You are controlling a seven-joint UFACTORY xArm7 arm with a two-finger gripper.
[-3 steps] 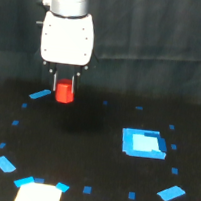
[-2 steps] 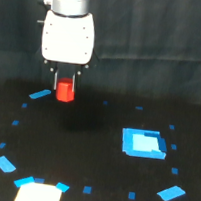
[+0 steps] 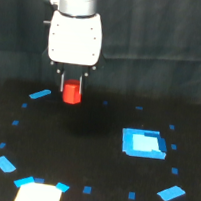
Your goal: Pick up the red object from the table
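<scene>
Left of centre in the scene: white xArm6 gripper body under a silver wrist, hanging over the black tabletop (image 3: 100, 133)
Gripper (image 3: 72, 88): two thin dark fingers (image 3: 63, 79) point straight down — one on each side of the block
Jaws: narrow, closed against the small red-orange faceted block (image 3: 71, 93)
Red block: between the fingers, its top tucked under the white body; narrower than that body; upright; its base hangs clear above the tabletop
Bright blue square patch (image 3: 143, 143): right of centre, well apart from the block
Slanted blue tape strip (image 3: 40, 93): just left of the block
Small blue tape marks: scattered in a loose ring around the tabletop
White sheet with blue corners (image 3: 38, 195): near edge, left
</scene>
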